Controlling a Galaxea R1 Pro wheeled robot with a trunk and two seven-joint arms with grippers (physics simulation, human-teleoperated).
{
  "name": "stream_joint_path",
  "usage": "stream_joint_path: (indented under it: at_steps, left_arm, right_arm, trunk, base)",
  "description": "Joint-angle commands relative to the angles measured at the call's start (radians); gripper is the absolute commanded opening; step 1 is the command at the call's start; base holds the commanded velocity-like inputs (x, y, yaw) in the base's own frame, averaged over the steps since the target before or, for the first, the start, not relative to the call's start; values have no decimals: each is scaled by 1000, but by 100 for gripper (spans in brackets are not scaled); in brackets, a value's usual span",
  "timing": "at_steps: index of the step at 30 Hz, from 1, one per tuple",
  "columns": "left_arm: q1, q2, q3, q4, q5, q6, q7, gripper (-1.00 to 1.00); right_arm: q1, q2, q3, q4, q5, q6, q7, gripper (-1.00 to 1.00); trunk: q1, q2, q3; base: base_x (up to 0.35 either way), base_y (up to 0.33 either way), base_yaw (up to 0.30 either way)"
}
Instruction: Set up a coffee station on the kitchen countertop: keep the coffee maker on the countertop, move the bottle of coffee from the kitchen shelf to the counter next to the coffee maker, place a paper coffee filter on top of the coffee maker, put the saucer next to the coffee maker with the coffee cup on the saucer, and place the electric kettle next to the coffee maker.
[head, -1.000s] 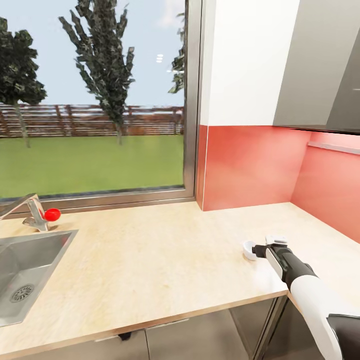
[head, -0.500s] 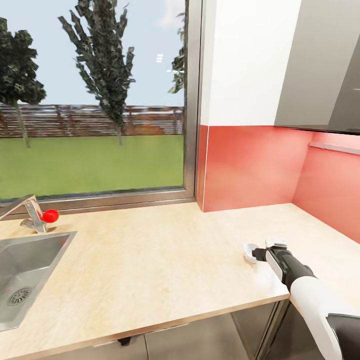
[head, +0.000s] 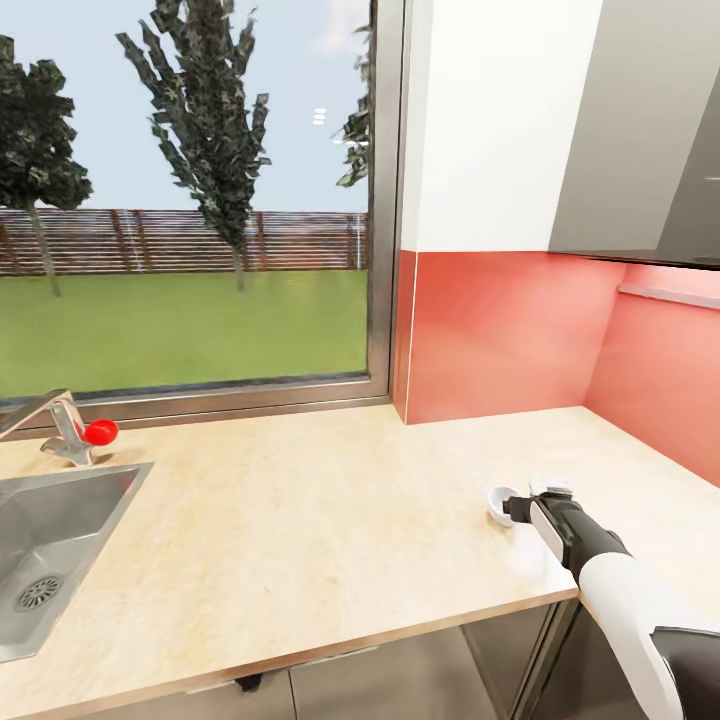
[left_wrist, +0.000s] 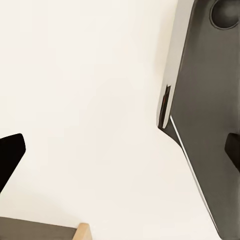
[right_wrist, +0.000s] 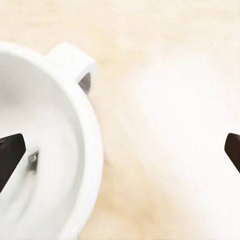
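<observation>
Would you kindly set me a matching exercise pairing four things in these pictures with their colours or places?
Things:
1. cup
2. tap knob
3. sink
4. backsplash

Descriptions:
A. red, by the window
B. white, at the right pincer
C. salmon pink wall panel
D. steel, set in the counter at the left

Pairs: 1-B, 2-A, 3-D, 4-C

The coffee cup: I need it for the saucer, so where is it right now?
In the head view the coffee cup stands on the countertop near its front right edge, right at the right gripper.
</observation>
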Motion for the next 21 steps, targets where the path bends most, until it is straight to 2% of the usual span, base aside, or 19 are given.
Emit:
stream_joint_path:
  at_steps: [1, 4, 5, 21]
  left_arm:
    - [-1, 0, 6, 2, 3, -7, 0, 100]
    - [-1, 0, 6, 2, 3, -7, 0, 100]
    - [-1, 0, 6, 2, 3, -7, 0, 100]
    - [-1, 0, 6, 2, 3, -7, 0, 100]
  right_arm:
    - [0, 0, 0, -2, -9, 4, -5, 100]
    - [0, 0, 0, -2, -9, 4, -5, 100]
    - [0, 0, 0, -2, -9, 4, -5, -100]
    - [0, 0, 1, -3, -9, 5, -2, -100]
  trunk:
    - [0, -1, -1]
    - [0, -1, -1]
    - [0, -1, -1]
    - [0, -1, -1]
  base:
    - [0, 0, 0]
    - [0, 0, 0]
    - [0, 0, 0]
    - [0, 0, 0]
